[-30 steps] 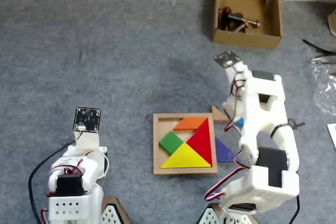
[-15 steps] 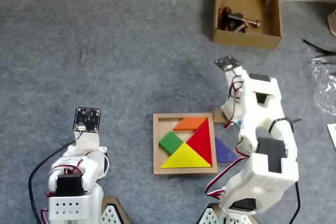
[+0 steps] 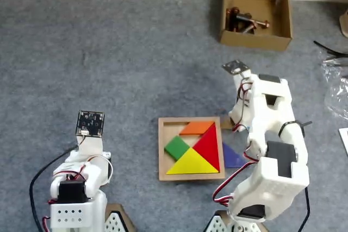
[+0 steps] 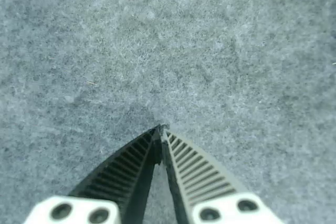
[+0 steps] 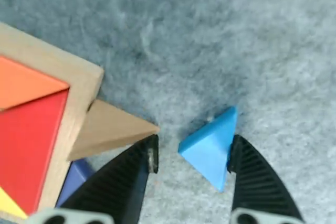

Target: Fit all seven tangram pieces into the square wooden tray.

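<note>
The square wooden tray (image 3: 161, 149) lies on the grey carpet and holds orange (image 3: 197, 127), green (image 3: 176, 147), red (image 3: 209, 145) and yellow (image 3: 191, 163) pieces. A purple piece (image 3: 232, 157) lies just right of the tray. In the right wrist view a small blue triangle (image 5: 210, 142) sits on the carpet between the spread fingers of my right gripper (image 5: 193, 153), which is open around it. A tan triangle (image 5: 107, 127) rests against the tray's corner (image 5: 79, 77). My left gripper (image 4: 159, 129) is shut and empty over bare carpet, its arm (image 3: 81, 175) at the front left.
A cardboard box (image 3: 254, 14) with metal parts stands at the back right. A clear plastic bag (image 3: 337, 88) and a black cable (image 3: 329, 50) lie at the right edge. Open carpet stretches left of and behind the tray.
The right arm has shifted slightly toward the tray and lowered, covering the blue piece in the high view. The left arm has not moved.
</note>
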Robot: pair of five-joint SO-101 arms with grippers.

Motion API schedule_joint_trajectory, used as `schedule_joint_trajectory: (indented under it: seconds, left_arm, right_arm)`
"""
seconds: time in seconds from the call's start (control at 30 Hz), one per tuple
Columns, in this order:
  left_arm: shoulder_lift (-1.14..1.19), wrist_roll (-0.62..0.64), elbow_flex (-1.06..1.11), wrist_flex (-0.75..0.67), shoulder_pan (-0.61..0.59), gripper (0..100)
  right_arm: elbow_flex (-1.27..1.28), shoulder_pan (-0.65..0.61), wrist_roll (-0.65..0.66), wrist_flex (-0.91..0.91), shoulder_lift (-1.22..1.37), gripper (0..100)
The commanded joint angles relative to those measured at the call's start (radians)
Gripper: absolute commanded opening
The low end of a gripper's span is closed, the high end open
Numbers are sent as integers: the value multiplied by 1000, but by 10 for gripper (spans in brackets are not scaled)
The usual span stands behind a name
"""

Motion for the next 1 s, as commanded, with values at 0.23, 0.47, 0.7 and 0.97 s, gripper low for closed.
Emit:
schedule_joint_trajectory:
  seconds: [0.23, 0.47, 0.7, 0.97]
  left_arm:
    - [2, 5, 21, 5, -10, 6]
    - [2, 5, 21, 5, -10, 6]
    - [2, 5, 21, 5, -10, 6]
    - [2, 5, 21, 5, -10, 6]
  right_arm:
    - [-42, 65, -3, 15, 4, 209]
    - [-41, 61, -3, -28, 4, 209]
    - [15, 42, -2, -84, 4, 209]
    - [18, 28, -2, -84, 4, 198]
